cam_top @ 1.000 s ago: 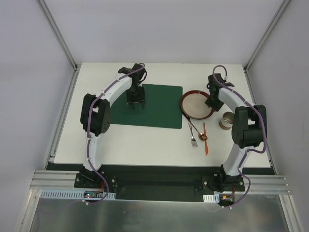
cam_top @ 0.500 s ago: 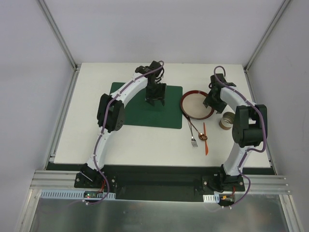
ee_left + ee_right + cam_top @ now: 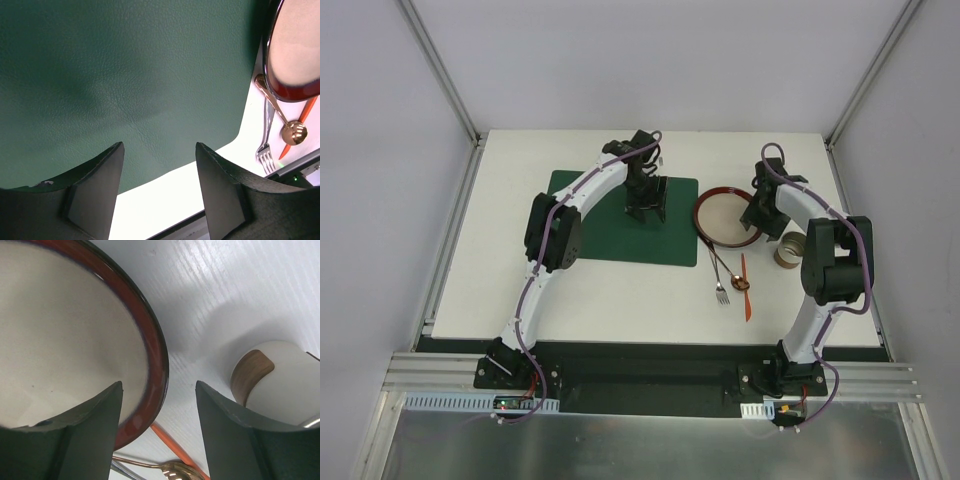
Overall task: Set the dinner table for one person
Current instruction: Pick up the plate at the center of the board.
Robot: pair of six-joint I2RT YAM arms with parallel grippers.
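The white dinner table (image 3: 620, 295) carries a dark green placemat (image 3: 600, 225). A red-rimmed plate (image 3: 725, 218) with a cream centre lies right of the mat. A gold spoon (image 3: 724, 268), a silver fork (image 3: 721, 293) and an orange knife (image 3: 745, 290) lie in front of it. A cream cup (image 3: 788, 250) with a brown band stands at the right. My left gripper (image 3: 647, 214) is open and empty over the mat's right part. My right gripper (image 3: 757, 222) is open, its jaws straddling the plate's right rim (image 3: 157, 365) without touching it.
Aluminium frame posts (image 3: 440, 70) stand at the table's far corners. In the left wrist view the plate (image 3: 295, 50), spoon (image 3: 292, 132), fork (image 3: 265, 155) and knife (image 3: 300, 125) lie right of the mat (image 3: 125, 75).
My left arm swung right across the placemat, from its left part to its right part. My right gripper shifted slightly at the plate's right rim.
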